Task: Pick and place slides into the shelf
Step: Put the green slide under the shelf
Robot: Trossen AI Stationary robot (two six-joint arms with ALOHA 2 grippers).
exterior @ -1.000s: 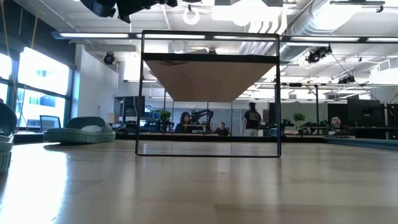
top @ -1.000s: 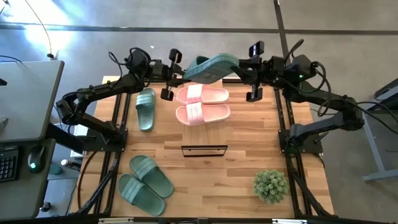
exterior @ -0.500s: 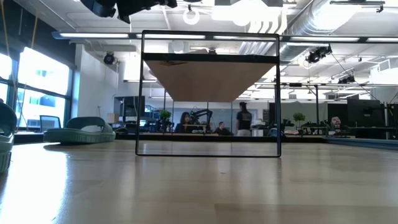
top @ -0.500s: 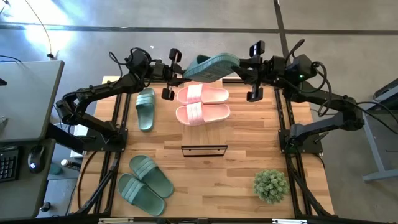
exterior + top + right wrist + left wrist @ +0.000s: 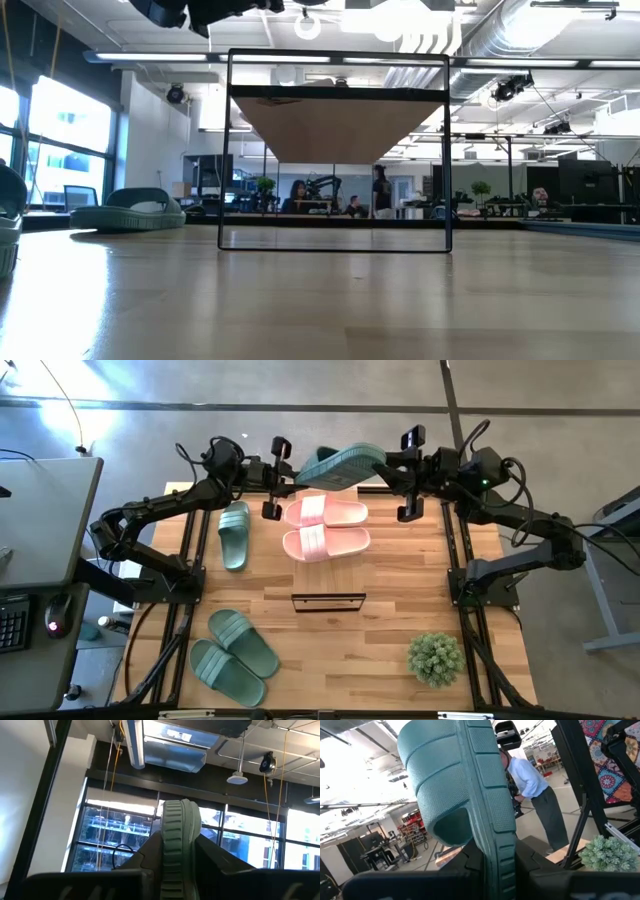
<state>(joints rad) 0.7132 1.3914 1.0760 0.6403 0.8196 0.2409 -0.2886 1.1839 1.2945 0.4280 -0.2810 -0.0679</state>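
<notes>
A sage-green slide (image 5: pixel 340 466) hangs in the air over the table's far middle, turned on its side between both grippers. My left gripper (image 5: pixel 275 480) is shut on its left end and my right gripper (image 5: pixel 408 475) on its right end. Two pink slides (image 5: pixel 325 527) lie flat just below it. Another green slide (image 5: pixel 234 535) lies on its sole to their left, and two more (image 5: pixel 232 655) lie at the near left. The shelf (image 5: pixel 328 601) stands on its black frame mid-table, and the low view shows it as the shelf (image 5: pixel 338 150). My left gripper pinches the slide's end nearest the strap (image 5: pixel 500 845) between its two fingers, coming level from the table's left, along the slide. The slide is lifted clear, and its strap (image 5: pixel 437 790) bulges out to one side. My right gripper pinches the slide's opposite end (image 5: pixel 177 832) between its two fingers, level from the table's right. Here the sole shows edge-on, lifted clear of the table.
A small potted plant (image 5: pixel 435 658) stands at the near right corner. Bare wood lies along the right side. In the low view two green slides show at the left. People stand far back in the room.
</notes>
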